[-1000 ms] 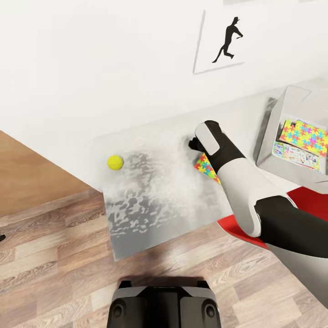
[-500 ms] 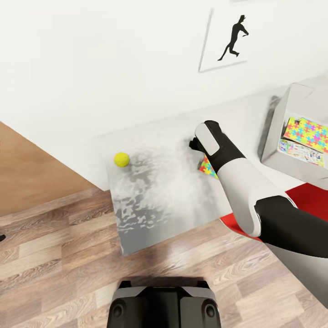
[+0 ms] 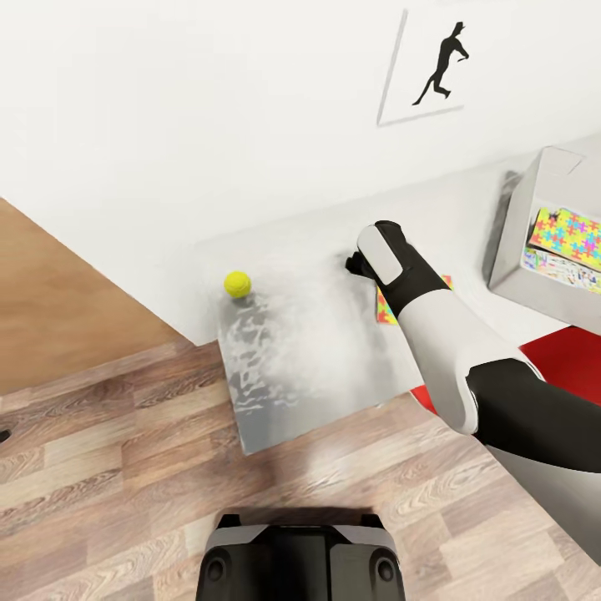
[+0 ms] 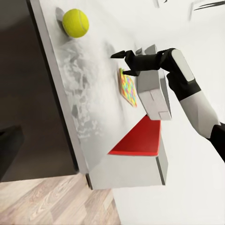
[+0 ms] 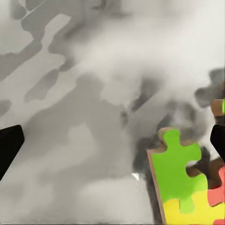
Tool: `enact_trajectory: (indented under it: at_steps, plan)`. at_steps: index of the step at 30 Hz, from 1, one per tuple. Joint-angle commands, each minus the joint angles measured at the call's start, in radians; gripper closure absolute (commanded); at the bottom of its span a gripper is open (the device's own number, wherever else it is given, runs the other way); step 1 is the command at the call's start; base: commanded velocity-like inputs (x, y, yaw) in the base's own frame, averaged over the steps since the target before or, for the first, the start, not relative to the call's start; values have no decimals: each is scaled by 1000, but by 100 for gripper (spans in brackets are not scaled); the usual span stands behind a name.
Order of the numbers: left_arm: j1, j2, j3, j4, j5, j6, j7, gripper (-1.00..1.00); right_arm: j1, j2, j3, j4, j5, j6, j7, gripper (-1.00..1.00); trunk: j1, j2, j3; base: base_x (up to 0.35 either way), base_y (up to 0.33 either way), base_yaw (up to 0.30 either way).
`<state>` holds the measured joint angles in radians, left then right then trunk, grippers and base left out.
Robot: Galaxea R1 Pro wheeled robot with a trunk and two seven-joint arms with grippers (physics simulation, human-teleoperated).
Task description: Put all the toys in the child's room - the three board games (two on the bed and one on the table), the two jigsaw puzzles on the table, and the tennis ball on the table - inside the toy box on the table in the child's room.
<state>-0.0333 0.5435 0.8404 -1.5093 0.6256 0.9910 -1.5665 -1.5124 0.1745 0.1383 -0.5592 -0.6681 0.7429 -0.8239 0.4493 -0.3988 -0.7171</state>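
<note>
The tennis ball (image 3: 237, 284) lies near the left back corner of the pale table (image 3: 309, 367). One jigsaw puzzle (image 3: 385, 308) lies flat on the table, partly hidden under my right forearm. My right gripper (image 3: 357, 265) hovers open just above the table, beside the puzzle's edge; its corner (image 5: 180, 185) shows between the spread fingertips (image 5: 9, 146). The toy box (image 3: 522, 250) at the right holds another puzzle (image 3: 569, 233) on top of a board game (image 3: 561, 270). From the left wrist I see the ball (image 4: 76, 22) and puzzle (image 4: 127, 87); my left gripper (image 4: 112, 145) looks open, off the table's end.
A red chair (image 3: 569, 361) stands tucked under the table's right part. The white wall with a black silhouette poster (image 3: 438, 63) runs behind the table. Wood-plank floor (image 3: 125, 484) lies in front of it, and my base (image 3: 300, 559) is at the bottom.
The whole picture has shifted: table, ball and toy box now sit further right as the camera moves. My right arm keeps its pose, gripper open over the table.
</note>
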Motion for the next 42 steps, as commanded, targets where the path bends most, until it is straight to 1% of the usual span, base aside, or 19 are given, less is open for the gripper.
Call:
enact_trajectory:
  at_steps: [1, 5, 16, 27, 31, 42]
  plan:
    - [0, 0, 0, 0, -1, 11, -4, -100, 0, 0, 2, 38, -26, 1, -8, -100, 1, -1, -1, -32, 34, 0]
    - [0, 0, 1, 0, -1, 11, -4, -100, 0, 0, 3, 38, -25, 2, -8, -100, 1, -1, -1, -13, -43, 0]
    - [0, 0, 1, 0, -1, 11, -4, -100, -4, 0, 3, 31, -16, -9, -12, -100, 1, -1, -1, -1, -184, 0]
    - [0, 0, 2, 0, -1, 11, -4, -100, -23, 0, 4, 26, -13, -15, -18, -100, 1, -1, -1, 0, -53, 0]
    - [0, 0, 2, 0, -1, 11, -4, -100, -26, 0, 4, 25, -14, -15, -18, -100, 1, -1, -1, -23, 61, 0]
    - [0, 0, 2, 0, -1, 11, -4, -100, -28, 0, 3, 35, -16, -14, -18, -100, 1, -1, -1, -34, 196, 0]
